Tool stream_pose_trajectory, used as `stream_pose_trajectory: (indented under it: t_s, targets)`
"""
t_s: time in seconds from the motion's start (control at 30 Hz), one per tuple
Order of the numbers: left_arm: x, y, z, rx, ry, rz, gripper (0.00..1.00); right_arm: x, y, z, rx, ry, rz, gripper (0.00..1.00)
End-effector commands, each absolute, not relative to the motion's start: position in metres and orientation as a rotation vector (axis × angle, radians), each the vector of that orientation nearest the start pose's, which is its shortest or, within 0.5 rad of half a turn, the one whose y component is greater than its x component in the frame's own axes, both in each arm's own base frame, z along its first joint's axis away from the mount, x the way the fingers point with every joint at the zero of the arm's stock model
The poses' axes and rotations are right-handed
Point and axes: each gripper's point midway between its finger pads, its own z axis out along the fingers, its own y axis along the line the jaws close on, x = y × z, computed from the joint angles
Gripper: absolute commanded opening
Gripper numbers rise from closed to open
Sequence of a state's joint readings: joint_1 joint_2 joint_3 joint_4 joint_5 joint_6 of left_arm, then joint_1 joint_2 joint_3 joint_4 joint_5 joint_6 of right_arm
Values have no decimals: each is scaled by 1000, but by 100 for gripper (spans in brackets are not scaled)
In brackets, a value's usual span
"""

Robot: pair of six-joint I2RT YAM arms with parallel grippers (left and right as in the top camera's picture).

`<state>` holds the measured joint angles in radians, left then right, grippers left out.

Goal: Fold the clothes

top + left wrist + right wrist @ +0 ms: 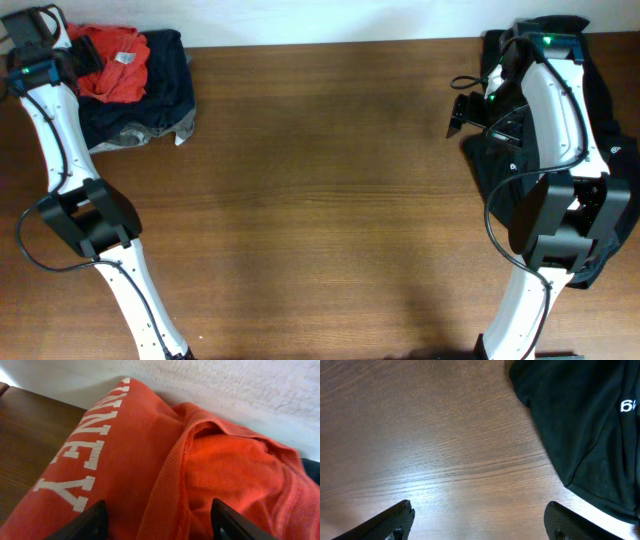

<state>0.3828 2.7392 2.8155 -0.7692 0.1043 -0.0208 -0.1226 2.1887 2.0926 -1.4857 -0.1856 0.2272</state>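
Observation:
The red-orange T-shirt [118, 62] lies crumpled at the table's back left corner, on top of a dark navy pile. In the left wrist view its white lettering and ribbed collar fill the frame [165, 465]. My left gripper [82, 52] is open right over the shirt, with a fold of cloth between its fingers [159, 522]. My right gripper [460, 112] is open and empty over bare wood at the back right [479, 522], just left of a black garment.
The dark navy pile [165, 85] lies under and around the shirt. A black garment with white letters [600, 130] covers the right edge of the table and shows in the right wrist view [580, 425]. A white wall runs along the table's back edge.

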Motion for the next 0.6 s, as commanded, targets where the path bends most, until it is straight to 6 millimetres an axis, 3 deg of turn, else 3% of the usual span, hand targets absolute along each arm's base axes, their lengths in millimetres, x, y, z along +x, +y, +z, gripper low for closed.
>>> stream_pose_trajectory:
  t_s: [0.0,0.07,0.2,0.37,0.57]
  targets:
    - [652,243,124,-403,2226,59,66,420,-16,136,515,3072,301,88]
    - [653,242,118,-402,2233,56,62,420,-16,136,515,3073,301,88]
    - [655,235,115,-383,2237,21,38,420,-16,136,516,3072,302,88]
    - [662,218,118,-341,2228,-29,19,421,-12,136,505,3073,318,88]
    - [669,191,117,-295,2239,-63,18,422,-4,136,472,3077,312,88]
